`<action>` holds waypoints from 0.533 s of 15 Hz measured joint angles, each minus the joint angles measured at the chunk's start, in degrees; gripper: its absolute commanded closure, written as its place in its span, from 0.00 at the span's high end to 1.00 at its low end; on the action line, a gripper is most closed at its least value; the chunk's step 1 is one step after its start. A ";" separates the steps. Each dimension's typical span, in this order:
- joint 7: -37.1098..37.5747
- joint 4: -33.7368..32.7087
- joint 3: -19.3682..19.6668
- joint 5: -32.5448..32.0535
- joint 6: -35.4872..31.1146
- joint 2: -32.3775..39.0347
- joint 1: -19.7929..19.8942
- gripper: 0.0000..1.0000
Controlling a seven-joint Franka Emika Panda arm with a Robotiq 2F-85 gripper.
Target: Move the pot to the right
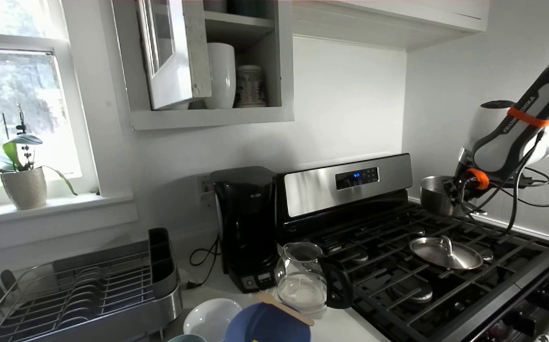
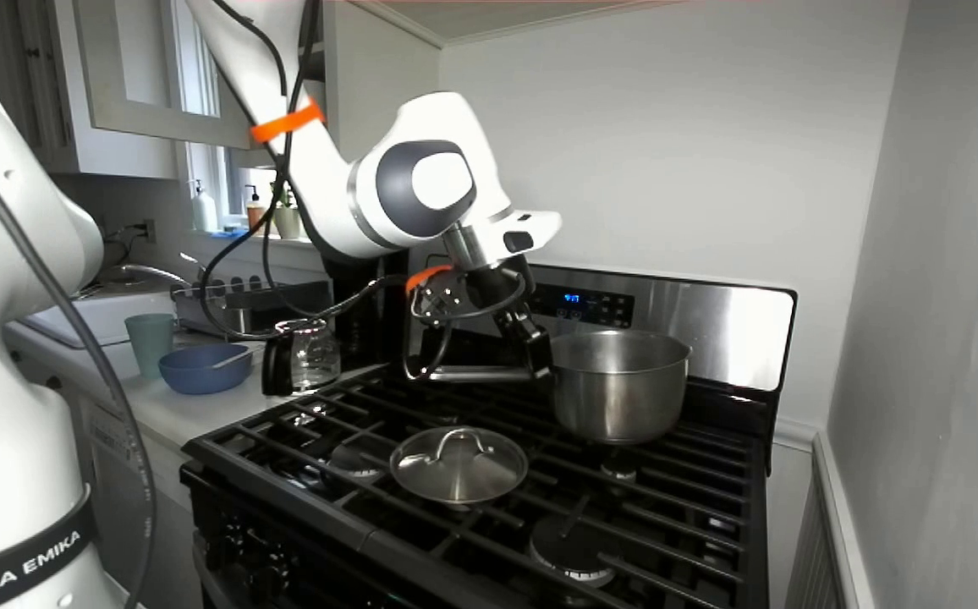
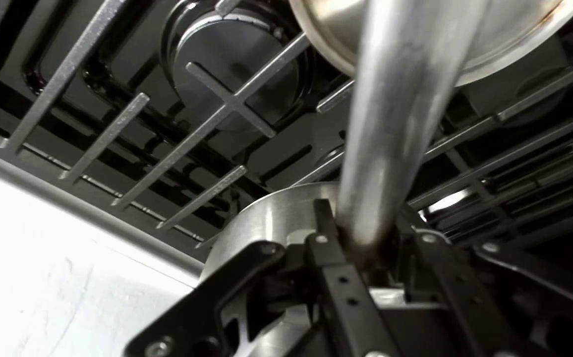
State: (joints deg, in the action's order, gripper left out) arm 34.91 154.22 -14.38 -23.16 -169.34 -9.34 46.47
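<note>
Exterior views both show my Panda arm (image 2: 417, 194) bent down over the gas stove (image 2: 726, 338). At the stove's rear is the stainless-steel pot (image 2: 620, 389); whether it is lifted I cannot tell. A steel lid (image 2: 464, 474) lies on the stove near the pot; a glass carafe (image 1: 300, 287) sits just beside the stove. My gripper (image 3: 364, 218) clamps the pot's handle (image 3: 400, 119) between its fingers (image 3: 325, 220). My base (image 2: 15, 565) reads "ANKA EMIKA".

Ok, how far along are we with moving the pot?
Done, it seems: the gripper is closed on the long handle in the wrist view. In hand: the stainless-steel pot, at the rear right of the gas stove in an exterior view. Left, likely: setting it down, unless the grate already bears it (I can't tell), then letting go.
</note>
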 measured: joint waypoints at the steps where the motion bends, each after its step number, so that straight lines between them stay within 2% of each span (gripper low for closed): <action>1: 3.48 0.00 -0.89 -2.63 0.01 -0.48 2.01 0.07; 4: 11.57 -0.03 -3.34 -6.60 1.34 -1.77 6.14 0.07; 8: 15.42 0.10 -4.29 -6.35 5.85 -1.52 7.03 0.07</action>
State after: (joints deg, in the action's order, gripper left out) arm 50.33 154.33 -18.68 -29.51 -163.49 -10.86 53.50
